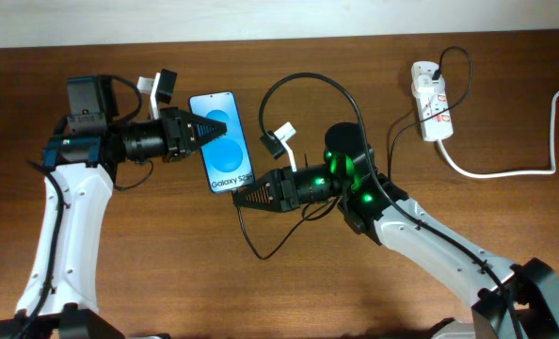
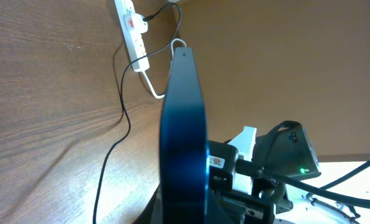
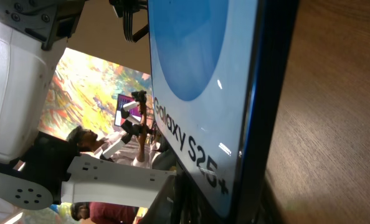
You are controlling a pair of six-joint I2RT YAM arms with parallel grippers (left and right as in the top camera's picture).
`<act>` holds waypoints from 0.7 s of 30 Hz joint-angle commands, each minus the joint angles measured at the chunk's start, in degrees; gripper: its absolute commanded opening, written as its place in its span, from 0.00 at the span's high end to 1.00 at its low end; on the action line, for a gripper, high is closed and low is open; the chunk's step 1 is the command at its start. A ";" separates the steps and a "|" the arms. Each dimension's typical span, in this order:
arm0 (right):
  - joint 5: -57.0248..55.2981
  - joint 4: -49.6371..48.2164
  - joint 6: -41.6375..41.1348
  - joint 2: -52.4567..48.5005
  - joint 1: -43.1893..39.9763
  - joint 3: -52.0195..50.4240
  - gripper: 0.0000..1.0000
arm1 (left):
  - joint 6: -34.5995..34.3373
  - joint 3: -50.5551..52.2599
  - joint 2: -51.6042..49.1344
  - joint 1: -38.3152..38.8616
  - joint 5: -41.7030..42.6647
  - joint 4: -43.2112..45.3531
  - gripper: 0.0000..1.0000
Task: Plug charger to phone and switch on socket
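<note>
The phone [image 1: 221, 141] shows a lit blue screen with "Galaxy S25" text and is lifted off the brown table [image 1: 119, 282]. My left gripper [image 1: 202, 132] is shut on its left long edge. Seen from the left wrist, the phone [image 2: 185, 137] stands edge-on between the jaws of that gripper [image 2: 185, 211]. My right gripper [image 1: 242, 198] is shut at the phone's bottom end, where the thin black charger [image 1: 258, 252] cable starts. In the right wrist view the phone [image 3: 197, 81] fills the middle of the frame and hides the connector. The white socket [image 1: 432, 99] lies far right with the charger's plug in it.
A thick white cord [image 1: 505, 172] runs from the socket to the right table edge. The black cable loops over the table behind the right arm [image 1: 421, 226] and below it. In the left wrist view the socket [image 2: 132, 31] lies far ahead.
</note>
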State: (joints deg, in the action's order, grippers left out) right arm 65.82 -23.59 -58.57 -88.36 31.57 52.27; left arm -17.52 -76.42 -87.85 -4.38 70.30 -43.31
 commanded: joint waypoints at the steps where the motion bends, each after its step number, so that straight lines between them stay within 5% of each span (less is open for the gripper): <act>1: -12.55 -2.84 0.61 -0.26 -1.66 4.11 0.96 | 1.38 0.94 0.68 3.76 5.79 -2.89 1.00; 21: -14.05 -4.63 0.61 -0.26 -1.66 5.09 0.96 | 2.25 0.94 0.68 4.02 5.81 -5.42 1.00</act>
State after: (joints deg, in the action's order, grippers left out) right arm 65.91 -24.14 -58.83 -88.36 31.62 52.27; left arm -16.84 -76.99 -87.85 -4.38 69.80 -45.01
